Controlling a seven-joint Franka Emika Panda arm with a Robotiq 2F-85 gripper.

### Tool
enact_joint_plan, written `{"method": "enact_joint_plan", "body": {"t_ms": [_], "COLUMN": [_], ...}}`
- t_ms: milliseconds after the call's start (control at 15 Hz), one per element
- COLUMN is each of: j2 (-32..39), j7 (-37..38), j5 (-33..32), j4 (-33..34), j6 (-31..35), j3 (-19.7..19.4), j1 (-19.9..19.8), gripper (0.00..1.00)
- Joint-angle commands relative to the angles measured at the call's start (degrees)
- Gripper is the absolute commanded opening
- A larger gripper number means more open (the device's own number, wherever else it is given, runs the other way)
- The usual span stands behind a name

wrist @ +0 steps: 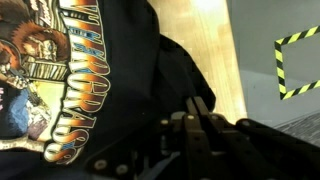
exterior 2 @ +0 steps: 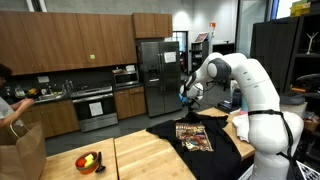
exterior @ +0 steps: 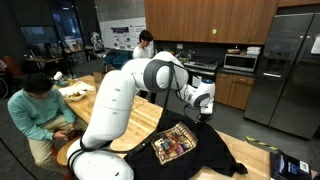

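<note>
A black T-shirt (exterior: 215, 152) (exterior 2: 216, 150) with an orange and brown printed picture (exterior: 174, 143) (exterior 2: 193, 137) lies spread on the wooden table (exterior: 245, 140) (exterior 2: 150, 155). My gripper (exterior: 203, 113) (exterior 2: 186, 103) hangs over the shirt's far edge. In the wrist view the gripper (wrist: 194, 103) has its two fingers pressed together, with a raised fold of the black cloth (wrist: 175, 65) running up to their tips. The print (wrist: 50, 80) fills the left of that view. The pinch point itself is dark and hard to make out.
A seated person (exterior: 40, 105) is at the table's far end and another person (exterior: 143, 45) stands by the kitchen counter. A steel fridge (exterior: 285, 70) (exterior 2: 158, 75) stands behind. A bowl of fruit (exterior 2: 88, 161) sits on the table. Yellow-black tape (wrist: 300, 60) marks the floor.
</note>
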Motion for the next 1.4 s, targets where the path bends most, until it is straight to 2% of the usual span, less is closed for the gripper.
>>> {"method": "enact_joint_plan", "body": {"t_ms": [0,533,600,733,1000,1333], "j2": [-3.32,-1.52,-1.26,-0.92,-1.47,-2.74], "j7": [2.02,10.44,10.95,11.16,8.89,-5.32], "j5": [0.94,0.13,0.39,0.75,0.27,7.2], "j4": [-2.39,-2.1,-2.05,-2.11,-2.76,-3.49], "j6": [1.35,-1.59,-2.23,-3.06,-2.78,-4.01], "j3": [-0.34,-2.4,-2.3,-1.81,-0.33,8.17], "j1": [-0.77,-1.76,-2.2,-2.87,-2.64,-4.22], "gripper": [0.01,0.01,0.29,0.33,0.58,0.92]}}
